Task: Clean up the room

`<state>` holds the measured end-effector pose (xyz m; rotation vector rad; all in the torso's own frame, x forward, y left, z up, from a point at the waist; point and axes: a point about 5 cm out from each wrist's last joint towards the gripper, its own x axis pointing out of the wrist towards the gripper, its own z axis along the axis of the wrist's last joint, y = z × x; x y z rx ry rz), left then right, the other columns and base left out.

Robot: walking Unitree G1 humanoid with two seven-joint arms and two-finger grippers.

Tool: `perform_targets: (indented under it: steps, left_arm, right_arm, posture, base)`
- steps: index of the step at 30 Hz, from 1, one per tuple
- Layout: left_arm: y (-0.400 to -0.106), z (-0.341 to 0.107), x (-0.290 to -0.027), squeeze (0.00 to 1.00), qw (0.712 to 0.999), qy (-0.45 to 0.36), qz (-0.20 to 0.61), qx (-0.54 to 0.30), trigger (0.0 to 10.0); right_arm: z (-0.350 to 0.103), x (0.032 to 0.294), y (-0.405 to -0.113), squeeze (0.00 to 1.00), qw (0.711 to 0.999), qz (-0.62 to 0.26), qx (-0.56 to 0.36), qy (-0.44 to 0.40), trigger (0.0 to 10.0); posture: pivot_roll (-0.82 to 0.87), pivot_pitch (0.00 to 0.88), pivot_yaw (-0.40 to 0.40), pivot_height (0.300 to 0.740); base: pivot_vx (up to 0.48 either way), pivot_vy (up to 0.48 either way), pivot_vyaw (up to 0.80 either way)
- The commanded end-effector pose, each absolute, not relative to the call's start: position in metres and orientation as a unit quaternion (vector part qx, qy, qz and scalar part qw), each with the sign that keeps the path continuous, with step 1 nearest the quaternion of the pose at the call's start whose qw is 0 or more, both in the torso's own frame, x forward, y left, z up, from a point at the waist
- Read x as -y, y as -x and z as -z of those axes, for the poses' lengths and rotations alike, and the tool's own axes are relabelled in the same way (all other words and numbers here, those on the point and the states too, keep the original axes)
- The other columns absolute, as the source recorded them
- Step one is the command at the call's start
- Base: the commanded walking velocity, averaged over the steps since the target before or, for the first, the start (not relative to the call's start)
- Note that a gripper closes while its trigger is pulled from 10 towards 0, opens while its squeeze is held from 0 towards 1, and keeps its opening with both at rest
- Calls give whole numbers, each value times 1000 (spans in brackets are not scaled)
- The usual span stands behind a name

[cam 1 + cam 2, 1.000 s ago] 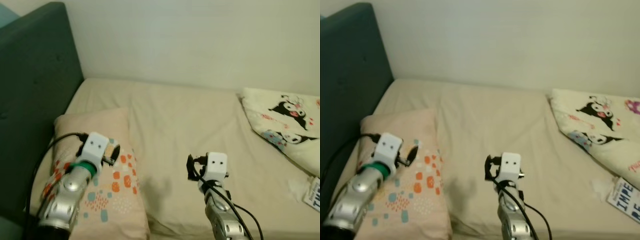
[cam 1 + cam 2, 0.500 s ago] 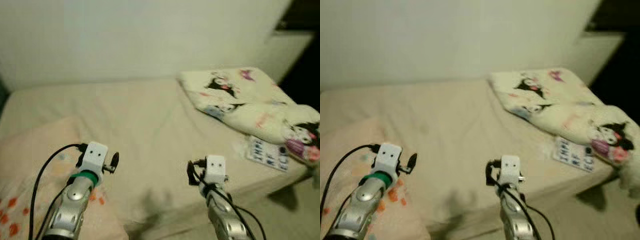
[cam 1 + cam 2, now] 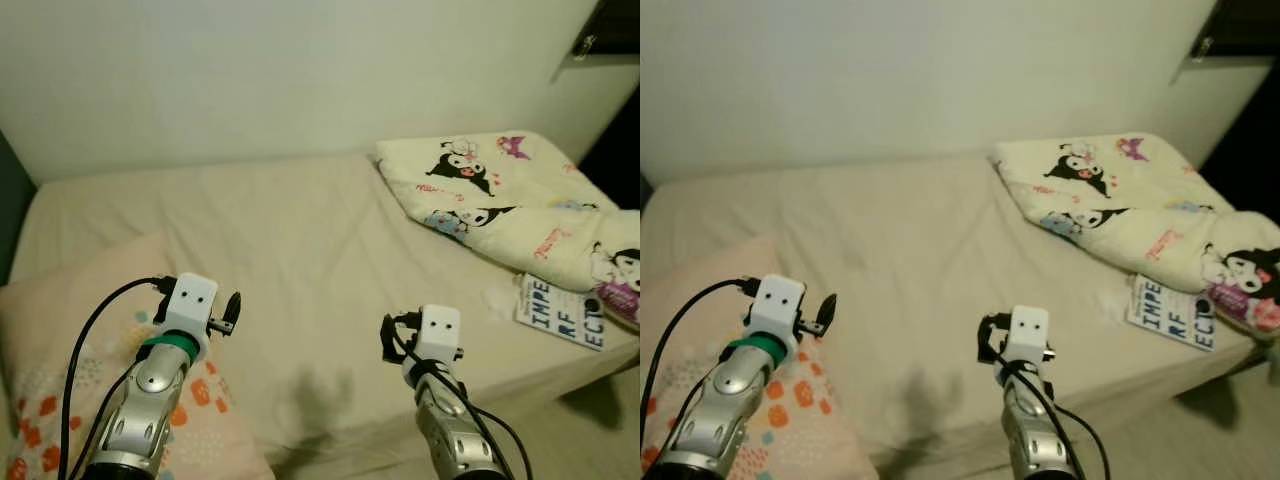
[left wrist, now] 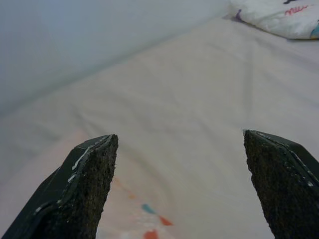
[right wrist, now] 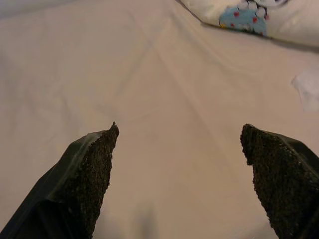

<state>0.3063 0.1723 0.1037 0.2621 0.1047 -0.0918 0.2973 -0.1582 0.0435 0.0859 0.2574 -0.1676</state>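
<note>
Both arms are raised over the bed, ready to reach. The left gripper hangs above the pillow, the right gripper near the crumpled blanket and booklet; both have fingers spread, empty.

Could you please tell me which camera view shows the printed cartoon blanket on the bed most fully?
The right eye view: the blanket shows from its folded corner to the bed's edge. The left eye view cuts off its far end; the right wrist view catches one printed corner, the left wrist view a sliver.
</note>
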Motion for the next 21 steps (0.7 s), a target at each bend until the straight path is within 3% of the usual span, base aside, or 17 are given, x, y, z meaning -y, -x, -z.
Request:
perform_targets:
  steps: [1,8,12,14,21]
  left_arm:
    - [-307,-103,-171,0,987,-139,56,-60,10000]
    - [-316,-111,-167,0,983,-162,68,-59,10000]
    - [-321,-119,-168,0,983,-161,64,-55,10000]
    - [-319,-105,-173,0,989,-123,44,-69,10000]
    - [-313,-93,-177,0,991,-111,28,-68,10000]
  right_arm:
    - [-39,161,-295,0,985,100,-134,-52,10000]
    - [-43,164,-297,0,987,102,-123,-32,10000]
    - [-49,165,-296,0,990,95,-107,-11,10000]
    - [-46,169,-292,0,987,114,-109,-26,10000]
    - [-45,170,-289,0,987,118,-105,-32,10000]
  posture:
    - [152,0,121,740]
    - [158,0,182,740]
    - [160,0,169,740]
    - [125,0,146,740]
    - [98,0,80,740]
  base:
    - [0,0,0]
    - [0,0,0]
    - [0,0,0]
    - [0,0,0]
    - [0,0,0]
